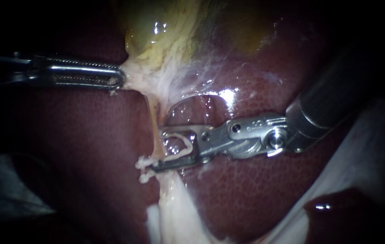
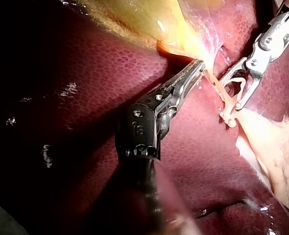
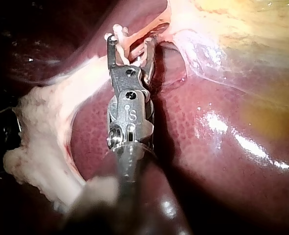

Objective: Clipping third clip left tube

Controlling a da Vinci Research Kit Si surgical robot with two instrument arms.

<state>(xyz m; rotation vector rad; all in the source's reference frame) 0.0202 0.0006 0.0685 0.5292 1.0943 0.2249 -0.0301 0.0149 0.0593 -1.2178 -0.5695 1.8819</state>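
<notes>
Dark red liver (image 1: 246,199) fills the field, with the yellow gallbladder (image 1: 174,27) above it. My left instrument (image 1: 119,80) comes in flat from the left. Its hand is clamped on the whitish tissue (image 1: 142,79) at the gallbladder's lower end, serrated faces together on it, and the tissue is taut. A thin pale tube (image 1: 152,117) runs down from that tissue over the liver.

My right instrument (image 1: 158,150) comes in from the right. Its hand is apart, one jaw above and one below, straddling the tube low on its run. A clear gap shows between the jaws in all views, so it is not clamped. A pale curved piece (image 1: 185,143) sits inside the hand; can't tell clip from tissue. Small white nubs (image 1: 143,169) sit just beside the lower jaw's tip at the tube; can't tell what they are. Below the hand the tube merges into a broad pale strip (image 1: 174,212) lying on the liver. The two instruments are well apart.
</notes>
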